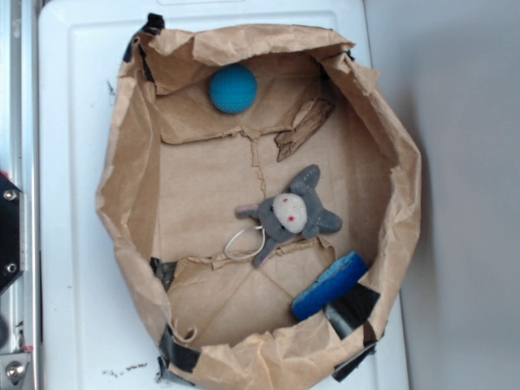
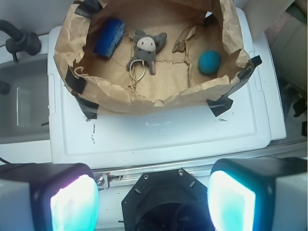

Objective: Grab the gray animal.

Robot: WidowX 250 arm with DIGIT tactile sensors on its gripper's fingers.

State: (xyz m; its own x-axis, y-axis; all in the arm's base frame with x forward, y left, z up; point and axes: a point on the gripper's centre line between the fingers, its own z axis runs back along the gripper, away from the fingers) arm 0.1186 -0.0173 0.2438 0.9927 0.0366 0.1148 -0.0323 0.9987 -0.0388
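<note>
Near the middle of the brown paper tray (image 1: 130,162), we see the gray animal (image 1: 291,214) lying flat on the paper floor, cream face up, with its white string loop (image 1: 240,244) beside it. Our gripper (image 2: 153,197) hangs well outside the tray, over the edge of the white lid (image 2: 163,132) that the tray sits on; its two fingers (image 2: 74,199) stand wide apart, holding nothing. From the wrist view, the animal sits toward the far side of the tray. We find the teal ball (image 1: 233,88) against one wall, well apart from the animal, and the blue sponge block (image 1: 329,286) near the opposite wall, close to a patch of black tape (image 1: 351,309).
</note>
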